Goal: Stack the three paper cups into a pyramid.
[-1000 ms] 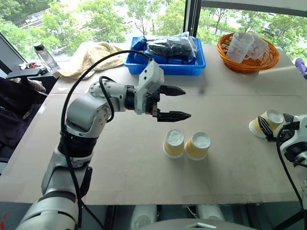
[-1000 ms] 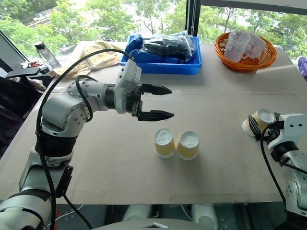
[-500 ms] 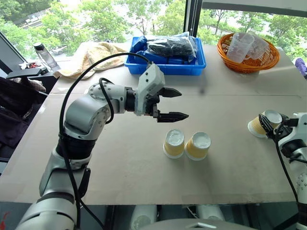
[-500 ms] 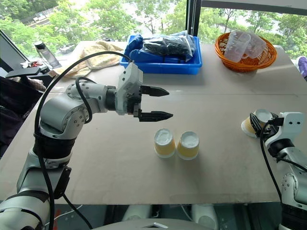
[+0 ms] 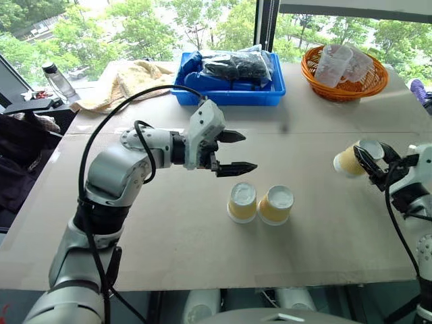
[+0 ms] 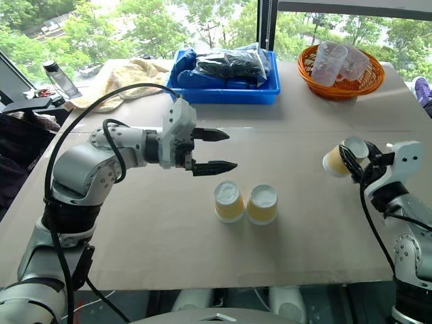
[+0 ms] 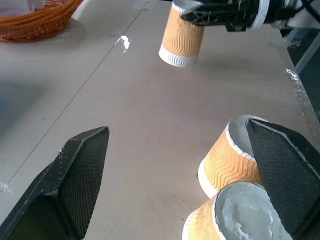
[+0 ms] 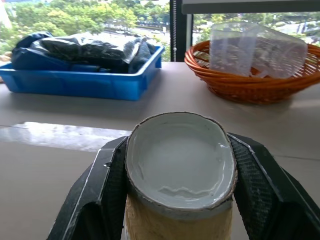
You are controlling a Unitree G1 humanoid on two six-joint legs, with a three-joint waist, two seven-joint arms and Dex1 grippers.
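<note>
Two paper cups stand upside down at the middle of the table, side by side and touching or very nearly so, white bases up. Taking this pair as the clock's centre in the head views, the third cup is at about 2 o'clock, clear of the tabletop and tipped, its base turned toward the camera. The right gripper is clamped on it, one black finger on each side of the ribbed wall; in the right wrist view the cup's base looks squeezed slightly oval between the pads.

The left gripper hangs above the table at about 10 o'clock from the pair, near it but apart, its two fingers spread wide and holding nothing, pointing across toward the right arm. In the left wrist view the pair sits just beside one finger; whether that finger touches a cup is hard to judge from here, though the head views suggest a gap. The same view shows the lifted cup held above the surface.

At 12 o'clock, along the far edge, lies a blue tray with dark bagged items. At 1 o'clock is an orange basket of clear cups. At 11 o'clock is a yellowish cloth, with a bottle farther out at 10 o'clock.
</note>
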